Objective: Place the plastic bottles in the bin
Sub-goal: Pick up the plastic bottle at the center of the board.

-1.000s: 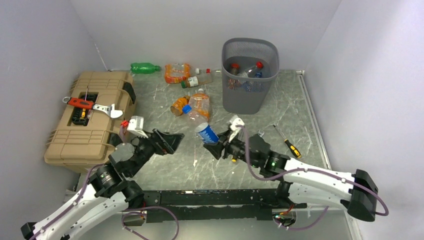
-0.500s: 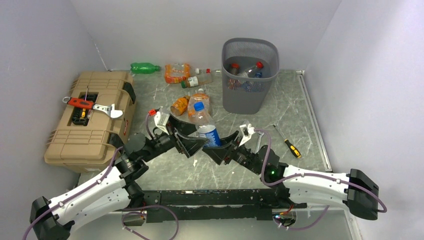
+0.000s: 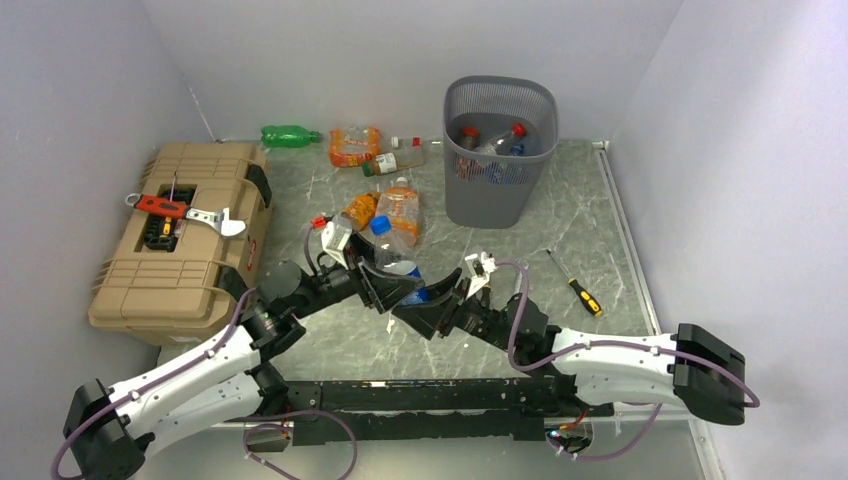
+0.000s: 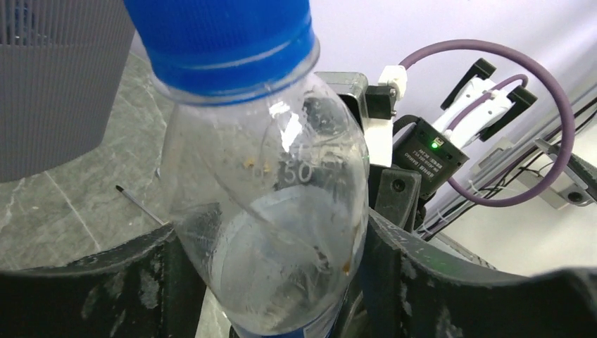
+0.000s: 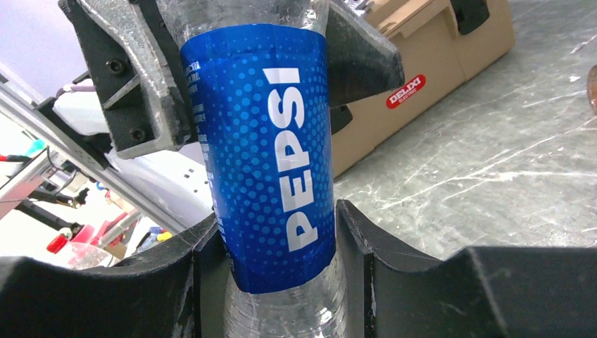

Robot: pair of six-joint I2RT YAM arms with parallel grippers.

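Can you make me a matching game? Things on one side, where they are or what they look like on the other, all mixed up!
Things:
1 Pepsi bottle
2 green bottle
3 black-and-orange screwdriver
4 toolbox

Places or looks:
A lying at the far edge of the table
B tan, on the left
C gripped by the right gripper
D lying front-right of the bin

Pairs: 1-C, 2-A, 3-D, 4-B

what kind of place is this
Probably a robot lab's walled test cell: a left arm and right arm bolted to a marble-look table, a mesh bin holding bottles, a tan toolbox.
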